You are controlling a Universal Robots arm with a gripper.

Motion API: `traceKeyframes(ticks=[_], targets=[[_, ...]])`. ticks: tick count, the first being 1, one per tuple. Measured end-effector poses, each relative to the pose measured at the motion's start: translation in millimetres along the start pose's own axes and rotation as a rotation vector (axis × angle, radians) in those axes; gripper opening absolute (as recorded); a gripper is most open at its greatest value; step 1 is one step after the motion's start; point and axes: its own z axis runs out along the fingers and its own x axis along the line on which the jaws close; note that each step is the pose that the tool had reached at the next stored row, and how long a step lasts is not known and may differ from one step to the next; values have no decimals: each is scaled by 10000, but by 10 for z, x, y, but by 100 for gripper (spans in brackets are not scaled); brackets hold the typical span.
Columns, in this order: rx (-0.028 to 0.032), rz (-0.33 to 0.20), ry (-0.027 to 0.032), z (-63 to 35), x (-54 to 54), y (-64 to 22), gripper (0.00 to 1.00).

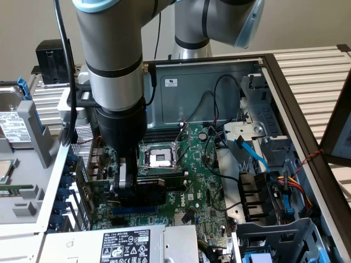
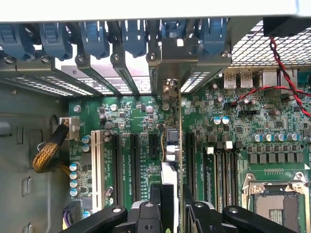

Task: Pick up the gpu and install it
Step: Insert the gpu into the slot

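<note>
While fingers (image 1: 127, 183) clamp gpu (image 1: 147, 189) edge-on above motherboard (image 1: 205, 192), bracket nears rear slot openings (image 2: 116, 77); tight clearance.

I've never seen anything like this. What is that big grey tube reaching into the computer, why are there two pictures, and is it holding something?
The grey tube is a robot arm working inside an open computer case. One picture comes from a camera standing off to the side; the other from a camera on the arm's wrist, looking past its gripper. Below lies the large green motherboard with its empty processor socket. The gripper is closed on the gpu, a small card seen edge-on in the wrist view, standing upright over the motherboard's slots with its metal bracket at the case's rear openings.
</note>
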Motion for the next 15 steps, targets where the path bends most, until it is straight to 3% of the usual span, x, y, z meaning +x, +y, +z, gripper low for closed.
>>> traceKeyframes(ticks=[15], targets=[[-23, 0, 2, 13, -3, 0, 27]])
